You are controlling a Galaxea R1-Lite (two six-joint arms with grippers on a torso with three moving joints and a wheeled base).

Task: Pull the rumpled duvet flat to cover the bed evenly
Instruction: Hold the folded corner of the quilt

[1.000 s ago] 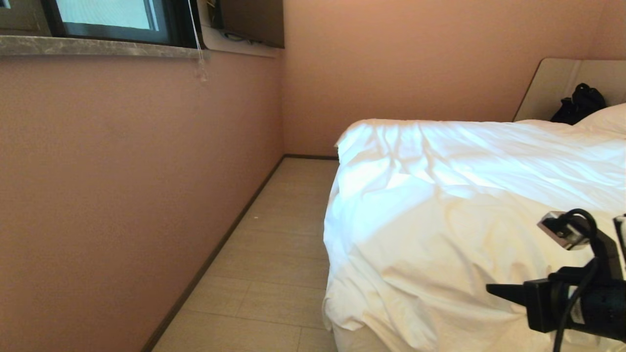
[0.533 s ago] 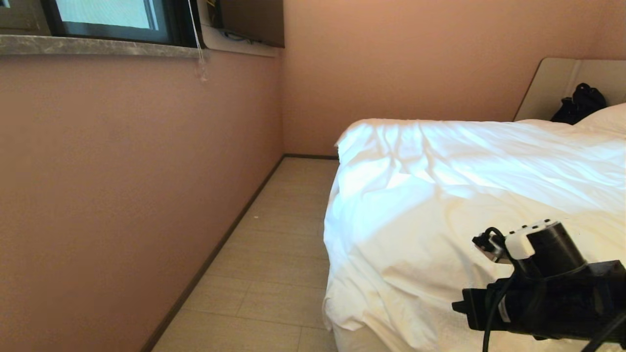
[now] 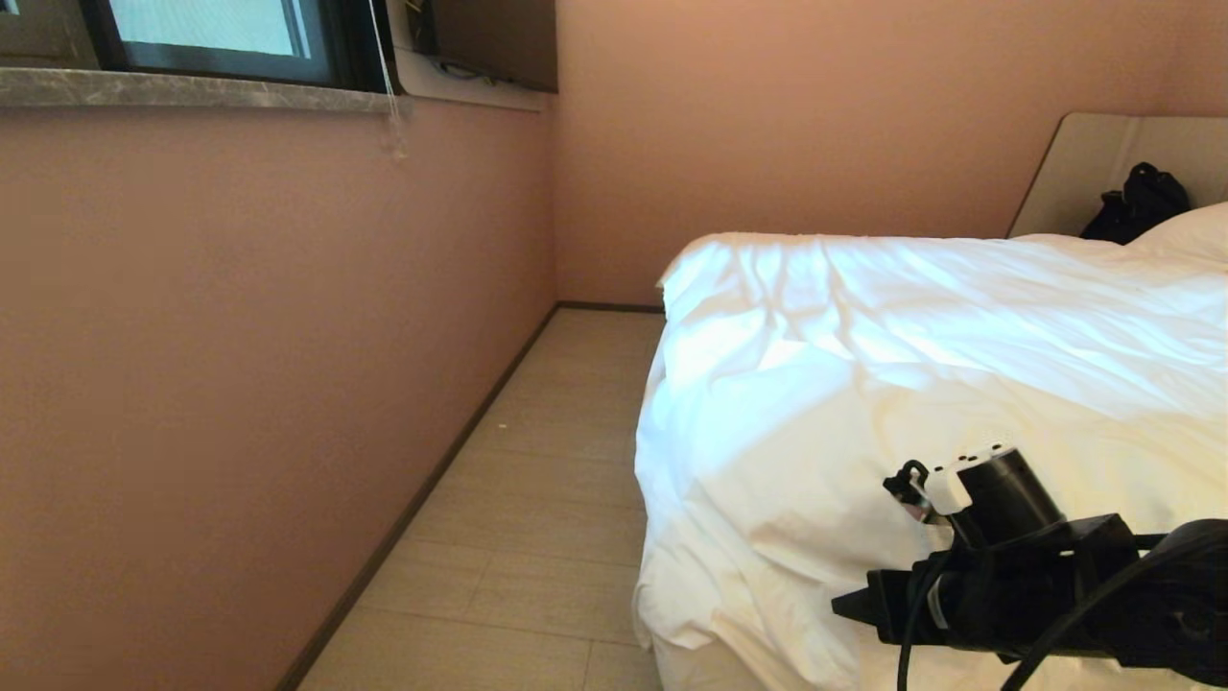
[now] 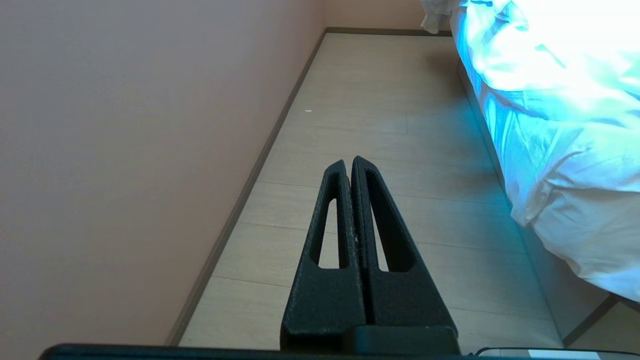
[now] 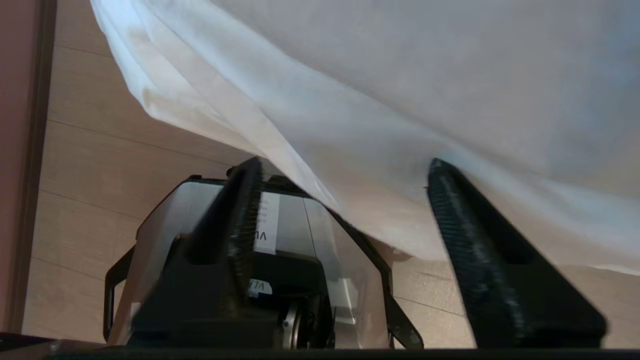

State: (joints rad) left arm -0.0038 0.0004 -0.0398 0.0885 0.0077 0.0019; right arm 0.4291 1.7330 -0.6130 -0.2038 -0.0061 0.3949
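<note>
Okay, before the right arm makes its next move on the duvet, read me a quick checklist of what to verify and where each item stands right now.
1. Right pincer open: ok, its fingers stand wide apart in the right wrist view.
2. Right pincer at the duvet: ok, it sits at the hanging near edge, fabric draped between the fingers.
3. Fabric gripped: not ok, nothing is clamped yet.
4. Left pincer out of the way: ok, shut and parked over the floor beside the bed.
5. Duvet flat: not ok, creases show across the top and the near corner is bunched.
6. Cover even at the headboard end: cannot tell, mostly out of view.
</note>
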